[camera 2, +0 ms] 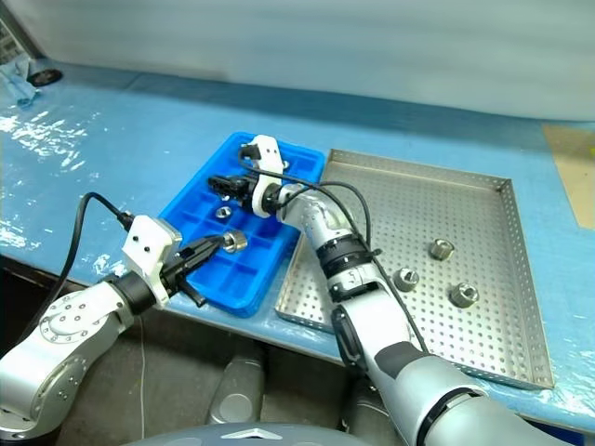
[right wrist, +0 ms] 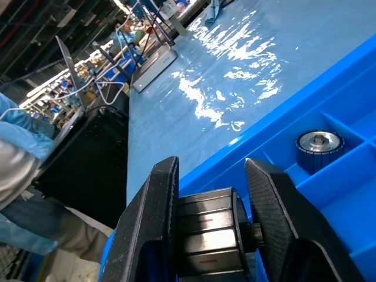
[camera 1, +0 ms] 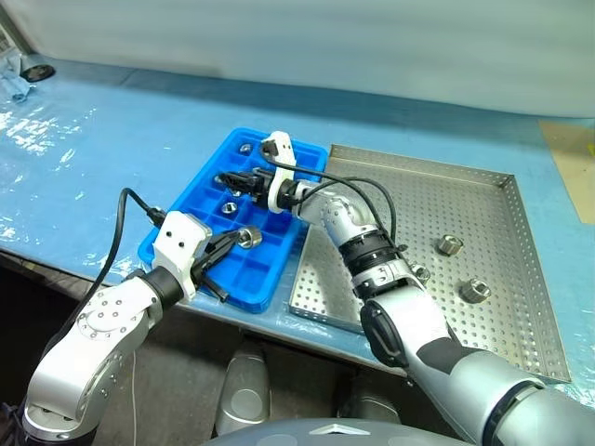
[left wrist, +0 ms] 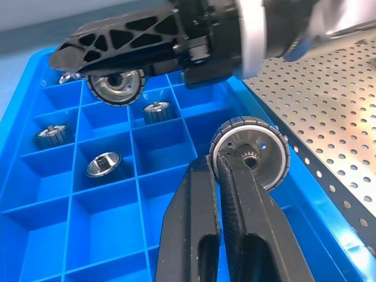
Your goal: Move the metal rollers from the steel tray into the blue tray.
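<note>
Two hands level over blue tray (camera 1: 200,243), each gripping roller.

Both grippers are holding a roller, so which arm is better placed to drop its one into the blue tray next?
Probably the right. The right gripper holds its roller low over compartments deep inside the blue tray. The left gripper holds its roller over the tray's near part, close to the edge.

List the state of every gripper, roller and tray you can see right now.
left gripper: shut on a roller.
right gripper: shut on a second roller.
blue tray: some compartments hold rollers.
steel tray: three loose rollers remain.
</note>
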